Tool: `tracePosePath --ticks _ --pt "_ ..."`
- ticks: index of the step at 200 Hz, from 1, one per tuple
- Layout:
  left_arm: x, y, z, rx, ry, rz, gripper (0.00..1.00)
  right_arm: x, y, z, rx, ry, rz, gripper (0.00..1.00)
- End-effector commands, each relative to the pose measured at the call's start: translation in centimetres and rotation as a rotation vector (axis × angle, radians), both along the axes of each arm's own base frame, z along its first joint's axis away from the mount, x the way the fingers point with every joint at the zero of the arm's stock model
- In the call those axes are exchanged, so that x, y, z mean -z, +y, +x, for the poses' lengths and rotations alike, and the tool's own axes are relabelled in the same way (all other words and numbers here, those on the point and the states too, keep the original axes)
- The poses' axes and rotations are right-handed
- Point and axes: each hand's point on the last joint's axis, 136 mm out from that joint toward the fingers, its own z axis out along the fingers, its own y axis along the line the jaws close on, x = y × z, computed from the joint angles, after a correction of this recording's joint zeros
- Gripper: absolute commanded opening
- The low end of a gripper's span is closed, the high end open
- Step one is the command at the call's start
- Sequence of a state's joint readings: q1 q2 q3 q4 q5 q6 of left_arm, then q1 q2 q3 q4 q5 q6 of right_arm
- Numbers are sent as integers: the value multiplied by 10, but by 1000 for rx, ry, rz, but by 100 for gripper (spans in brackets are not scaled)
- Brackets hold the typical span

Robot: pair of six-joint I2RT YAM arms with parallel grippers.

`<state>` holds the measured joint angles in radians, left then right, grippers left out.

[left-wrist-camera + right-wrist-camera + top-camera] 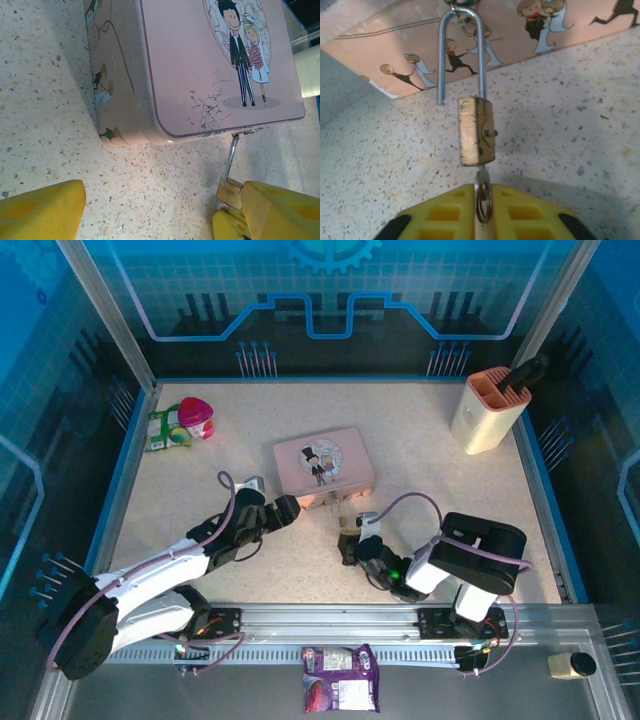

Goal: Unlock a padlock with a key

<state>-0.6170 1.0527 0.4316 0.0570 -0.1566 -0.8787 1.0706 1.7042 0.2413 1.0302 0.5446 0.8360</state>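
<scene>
Looks nearly done: the left gripper [160,200] stands wide open and empty beside the padlock [476,132], which hangs at the six o'clock edge of the pink tin [323,468], one shackle leg free of the body; the key [481,182] sits in it between the fingers of the right gripper [482,200], grip unclear; only unhooking seems left. Tin lid down, contents hidden; beige holder [485,418] at two o'clock holds a dark tool [526,374].

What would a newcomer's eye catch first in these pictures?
The pink tin with a cartoon couple, at the middle of the table, draws the eye first. From its near side hangs a tiny brass padlock, its shackle free on one side, with a key in its bottom between the yellow fingers of the right gripper.
</scene>
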Motion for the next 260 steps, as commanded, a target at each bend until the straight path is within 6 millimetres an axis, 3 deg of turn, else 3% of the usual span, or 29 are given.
tracePosePath --ticks 1,32,61,126,165,218,260 --pt "-10 1 5 8 -38 1 82 5 -6 -1 13 13 22 27" --pt "-11 4 9 1 -44 4 83 -3 -12 -1 1 -8 30 38" --pt "-14 6 17 5 -52 20 83 -5 -21 4 -12 63 72 37" --pt "-19 8 40 35 -57 38 85 -37 -21 24 -125 161 96 38" --pt "-17 5 53 66 -46 37 85 -50 -7 33 -253 210 135 38" --pt "-10 1 65 89 -18 21 85 -51 -2 49 -301 220 126 35" --pt "-3 -1 68 100 4 24 85 -35 1 55 -314 243 96 33"
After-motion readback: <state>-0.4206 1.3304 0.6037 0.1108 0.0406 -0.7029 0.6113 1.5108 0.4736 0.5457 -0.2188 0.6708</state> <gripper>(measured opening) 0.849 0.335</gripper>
